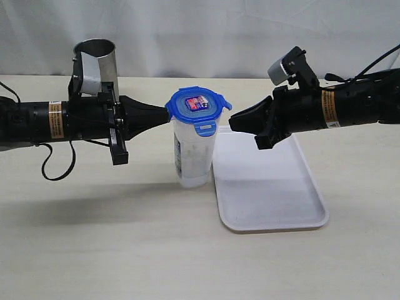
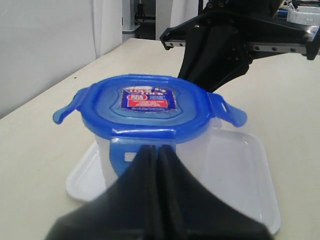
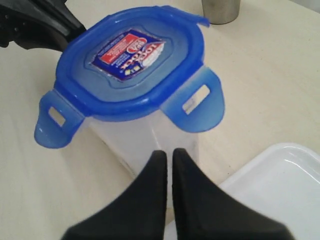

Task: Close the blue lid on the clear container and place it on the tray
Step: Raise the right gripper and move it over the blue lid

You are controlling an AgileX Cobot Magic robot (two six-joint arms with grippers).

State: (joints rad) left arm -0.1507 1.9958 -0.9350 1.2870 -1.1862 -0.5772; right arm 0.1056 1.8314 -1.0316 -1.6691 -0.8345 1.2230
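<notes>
The clear container (image 1: 192, 156) stands upright on the table, just left of the white tray (image 1: 269, 187). The blue lid (image 1: 197, 105) sits on top of it, its red-blue sticker facing up. Three snap flaps stick outward; the one nearest the left gripper hangs down. My left gripper (image 1: 167, 114) is shut, its tip against the lid's left edge at that lowered flap (image 2: 125, 155). My right gripper (image 1: 231, 122) is shut with nothing in it, a short gap right of the lid. The left wrist view shows the lid (image 2: 147, 107) close up, as does the right wrist view (image 3: 130, 65).
A steel cup (image 1: 97, 65) stands at the back left behind my left arm. A black cable (image 1: 56, 165) loops under that arm. The tray's bare surface (image 3: 280, 195) lies beneath my right gripper.
</notes>
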